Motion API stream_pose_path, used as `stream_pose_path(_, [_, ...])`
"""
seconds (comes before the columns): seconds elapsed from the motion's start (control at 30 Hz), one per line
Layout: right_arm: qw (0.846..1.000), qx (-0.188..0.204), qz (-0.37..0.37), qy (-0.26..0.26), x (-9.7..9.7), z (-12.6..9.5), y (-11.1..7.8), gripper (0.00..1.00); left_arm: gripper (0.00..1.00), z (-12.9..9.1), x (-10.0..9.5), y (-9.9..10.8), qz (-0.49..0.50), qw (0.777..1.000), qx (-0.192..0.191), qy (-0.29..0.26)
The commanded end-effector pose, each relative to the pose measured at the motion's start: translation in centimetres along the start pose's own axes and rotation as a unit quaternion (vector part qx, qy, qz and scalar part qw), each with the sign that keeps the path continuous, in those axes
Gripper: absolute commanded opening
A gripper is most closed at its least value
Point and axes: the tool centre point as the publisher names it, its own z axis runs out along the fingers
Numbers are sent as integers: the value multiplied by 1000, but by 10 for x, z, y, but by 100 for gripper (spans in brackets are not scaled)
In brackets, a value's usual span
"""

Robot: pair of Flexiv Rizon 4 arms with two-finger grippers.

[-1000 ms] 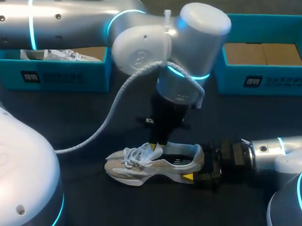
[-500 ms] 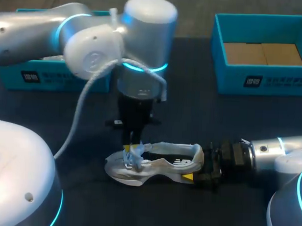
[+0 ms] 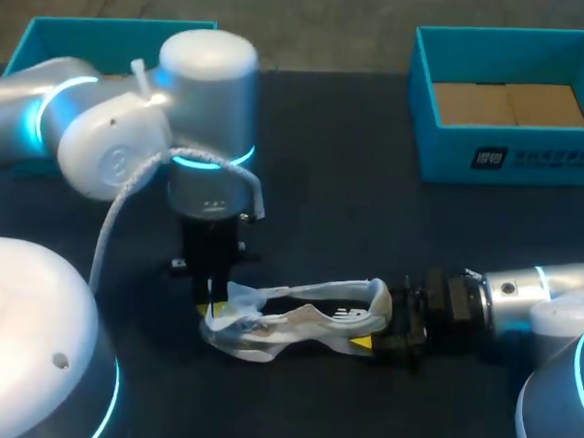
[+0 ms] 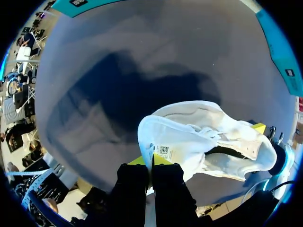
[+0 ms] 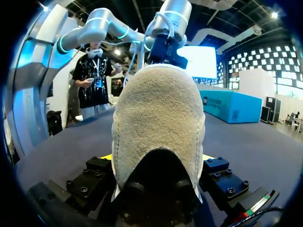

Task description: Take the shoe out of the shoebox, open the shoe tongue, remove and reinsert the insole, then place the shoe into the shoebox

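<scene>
Left gripper (image 4: 152, 163): pinched tight on tongue (image 4: 165, 137), holding it out from shoe (image 3: 302, 321).
Right gripper (image 3: 382, 332): clamped around heel (image 5: 158, 109), fingers pressing both sides.

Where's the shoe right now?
Head view: the shoe lies on the table, front centre, left pincer pinching its tongue, right pincer clamping its heel.

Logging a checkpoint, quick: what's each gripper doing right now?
Left gripper: shut on the shoe tongue.
Right gripper: shut on the shoe, at its heel.
</scene>
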Motion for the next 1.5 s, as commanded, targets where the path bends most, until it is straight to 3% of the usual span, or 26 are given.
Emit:
stream_pose_path(0.03, [1000,3,1,0,0,-1,-1,0,0,14,-4,0,2,1000,4,15])
stream_pose_path(0.23, [1000,3,1,0,0,-1,-1,0,14,15,-5,-1,7,1000,19,18])
stream_pose_path(0.33, [1000,3,1,0,0,-1,-1,0,28,14,-8,0,14,999,27,18])
stream_pose_path(0.43, [1000,3,1,0,0,-1,-1,0,41,11,-14,0,18,999,34,16])
stream_pose_path(0.6, [1000,3,1,0,0,-1,-1,0,50,1,-29,-1,21,999,48,13])
stream_pose_path(0.63, [1000,3,1,0,0,-1,-1,0,56,-1,-31,-1,21,998,51,13])
stream_pose_path(0.73, [1000,3,1,0,0,-1,-1,0,55,-11,-37,-1,21,998,58,25])
stream_pose_path(0.8, [1000,3,1,0,0,-1,-1,0,50,-25,-39,-1,23,997,57,53])
stream_pose_path(0.97, [1000,3,1,0,0,-1,-1,0,48,-54,-37,2,44,991,58,109])
stream_pose_path(1.37, [1000,3,1,0,0,-1,-1,0,48,-112,-22,6,156,976,43,145])
stream_pose_path(1.43, [1000,3,1,0,0,-1,-1,0,42,-119,-20,8,182,971,39,151])
stream_pose_path(1.47, [1000,3,1,0,0,-1,-1,0,35,-123,-19,10,196,968,34,152])
stream_pose_path(1.5, [1000,3,1,0,0,-1,-1,0,18,-126,-18,11,212,964,35,154])
